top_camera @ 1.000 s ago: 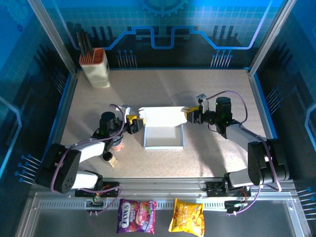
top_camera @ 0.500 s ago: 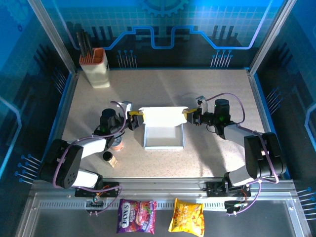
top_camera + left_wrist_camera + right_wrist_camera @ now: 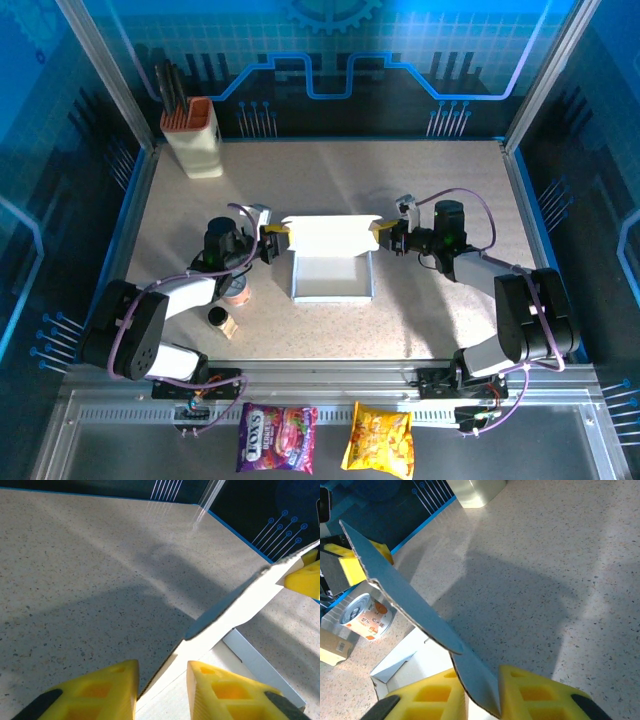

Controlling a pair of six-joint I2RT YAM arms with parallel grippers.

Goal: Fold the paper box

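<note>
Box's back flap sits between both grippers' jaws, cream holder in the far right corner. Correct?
No: the cream holder stands in the far left corner, per the top external view. The paper box flap does sit between the jaws of left gripper and right gripper.

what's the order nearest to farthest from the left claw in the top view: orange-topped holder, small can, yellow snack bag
From the left claw:
1. small can, close by on its near side
2. orange-topped holder, far left corner
3. yellow snack bag, bottom of the view, right of centre
</note>
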